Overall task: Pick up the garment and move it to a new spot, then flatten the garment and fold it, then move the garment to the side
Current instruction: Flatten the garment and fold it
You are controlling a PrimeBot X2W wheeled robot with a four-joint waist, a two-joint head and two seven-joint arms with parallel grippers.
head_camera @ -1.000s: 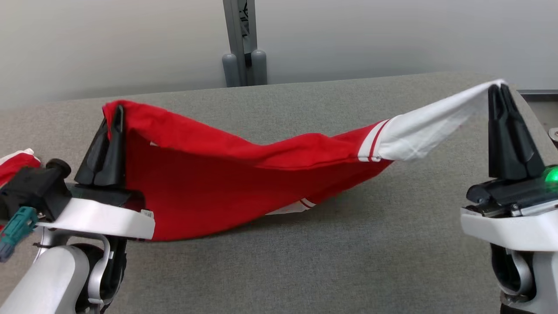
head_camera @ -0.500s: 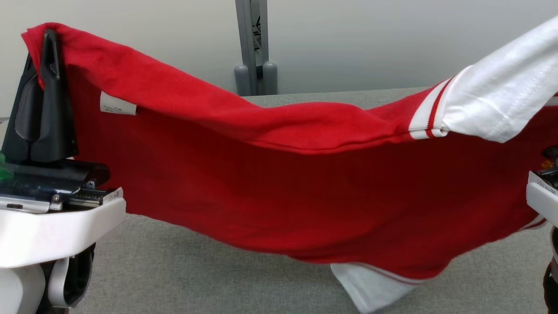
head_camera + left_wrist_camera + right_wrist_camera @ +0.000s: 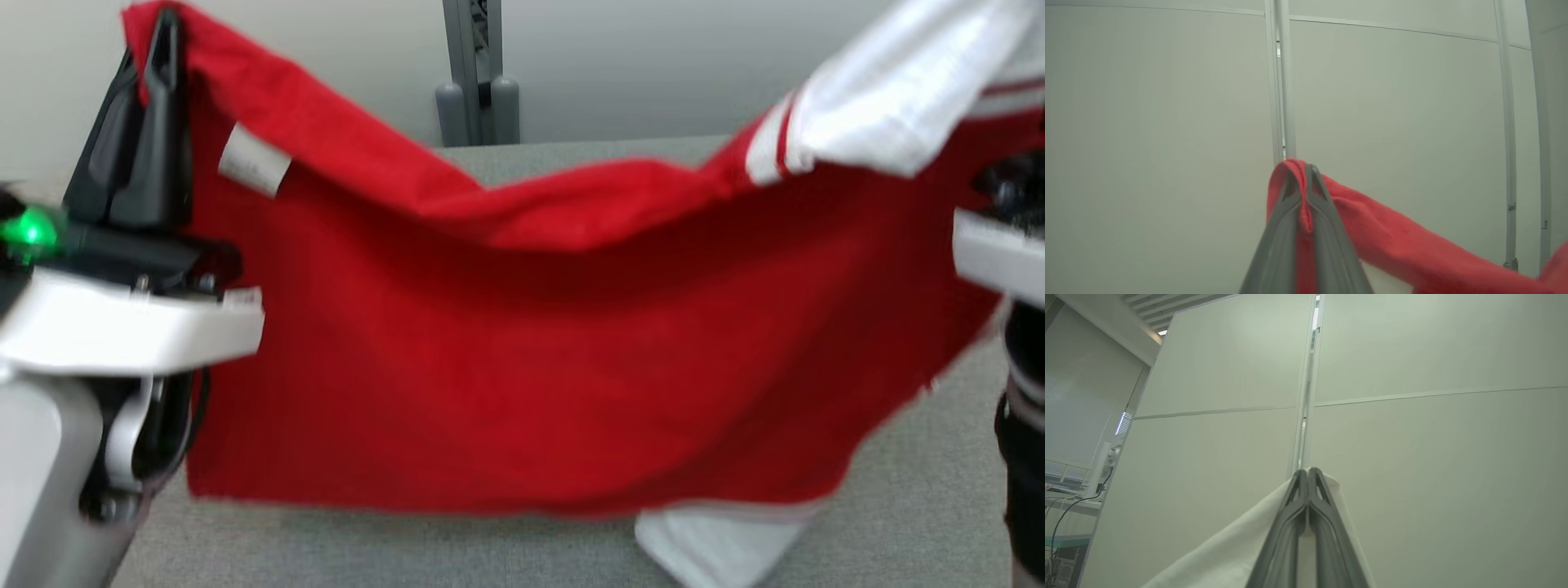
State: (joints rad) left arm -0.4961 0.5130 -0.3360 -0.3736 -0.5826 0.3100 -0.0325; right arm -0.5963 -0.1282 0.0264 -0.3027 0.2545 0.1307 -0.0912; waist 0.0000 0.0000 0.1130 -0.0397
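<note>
The red garment (image 3: 522, 367) hangs spread between both grippers above the grey table (image 3: 571, 151). Its upper edge sags in the middle. Its lower hem is close over the tabletop; through the blur, contact cannot be judged. The left gripper (image 3: 1300, 169) is clamped on a soft red corner, beside a small white label (image 3: 255, 167). The right gripper (image 3: 1307, 471) pinches the smooth white sleeve (image 3: 890, 106), banded with red stripes. A second white sleeve (image 3: 718, 543) droops below the hem. Bare, felt-like table shows behind and in front, ending at a pale panelled wall (image 3: 1167, 102).
</note>
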